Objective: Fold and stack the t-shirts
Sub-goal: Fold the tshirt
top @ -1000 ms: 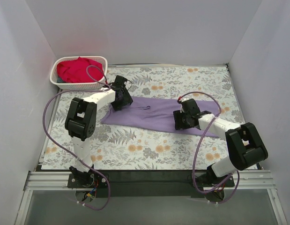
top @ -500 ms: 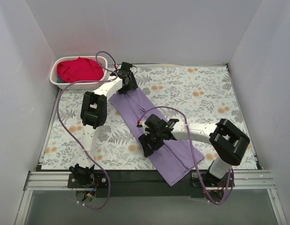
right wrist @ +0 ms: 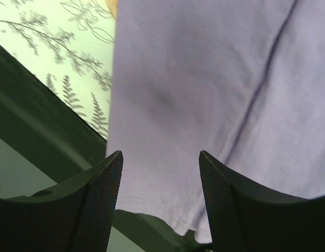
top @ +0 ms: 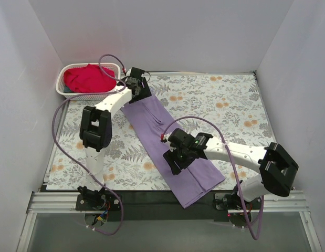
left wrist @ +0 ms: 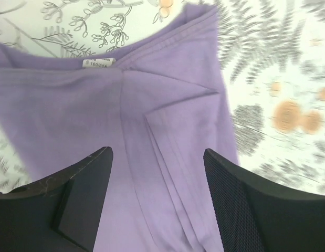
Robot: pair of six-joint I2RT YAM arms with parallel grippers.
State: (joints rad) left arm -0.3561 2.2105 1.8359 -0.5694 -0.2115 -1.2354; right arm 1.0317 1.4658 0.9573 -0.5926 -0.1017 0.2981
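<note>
- the lavender t-shirt lies on the table as a long narrow strip, already folded lengthwise; it runs diagonally from beside the basket down to the near edge, where its hem hangs over the black rail; the red t-shirt is bunched up in the basket, not folded yet
- step in hand, i reckon, is turning and straightening the strip on the table; the crosswise fold is still to come: bring one end over the other to shorten the strip
- to do that fold well: pinch all the layers at one end, not just the top ply; lift only enough to clear the cloth; carry it straight along the strip so the edges line up; lay it down flat rather than dropping it; i'd pull the overhanging hem back onto the table first, since it could drag the whole thing off
- left gripper is at the collar end, with the neck label showing on its wrist cam; jaws spread wide, nothing between them but the cloth lying below; can't tell if the tips touch it
- right gripper sits over the lower half, toward the hem; jaws also wide apart, gripping nothing; the fingers frame the shirt beneath, and contact isn't clear either
</note>
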